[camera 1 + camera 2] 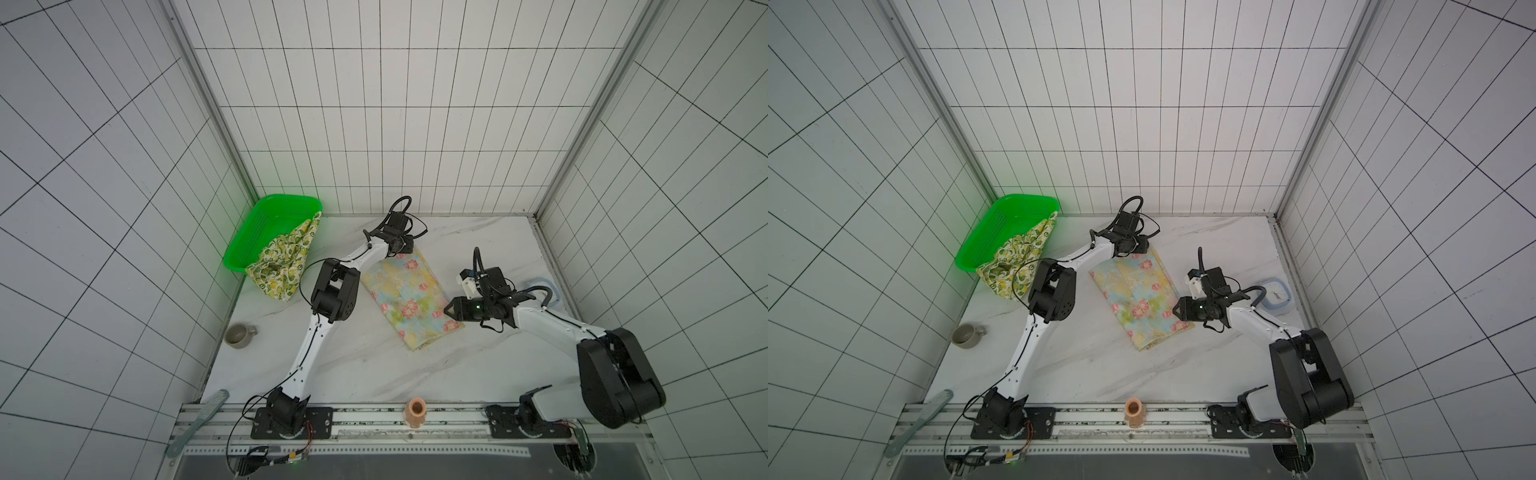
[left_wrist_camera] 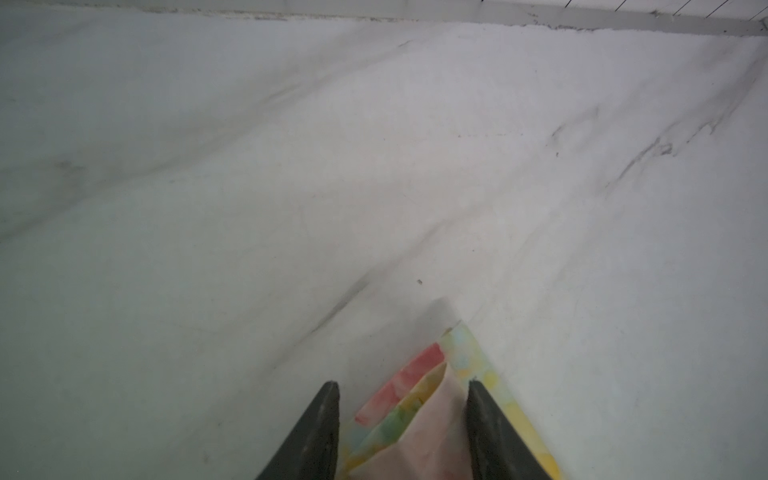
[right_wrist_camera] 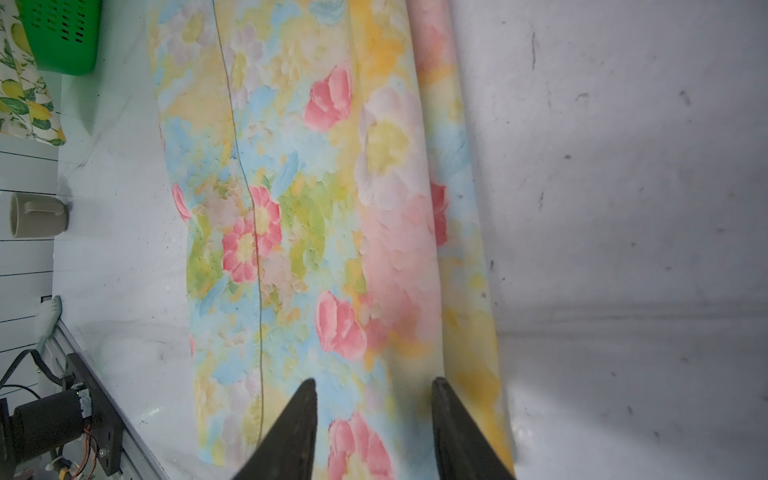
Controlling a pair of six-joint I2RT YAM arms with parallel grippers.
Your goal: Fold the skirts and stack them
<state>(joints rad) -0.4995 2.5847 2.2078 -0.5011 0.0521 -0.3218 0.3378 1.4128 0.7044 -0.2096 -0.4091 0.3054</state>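
Cloth printed with pink flowers on yellow and blue, the flowered skirt, lay folded into a long strip at the middle of the white marbled bench, running slantwise from far to near right. The left tool stood at its far end. In the left wrist view the jaws were partly apart, with a corner of the skirt lying between them and not pinched. The right tool hung at the skirt's near right edge, pointing left. Its jaws were likewise apart, with the cloth beneath them and nothing gripped. Whether either tool touched the cloth could not be told.

The lemon skirt lay crumpled at the far left, partly in the green basket and partly spilling over its near rim onto the bench, well apart from the flowered one. A grey mug sat by the left wall, nearer than the basket. A blue-rimmed box lay at the right edge, behind the right arm.
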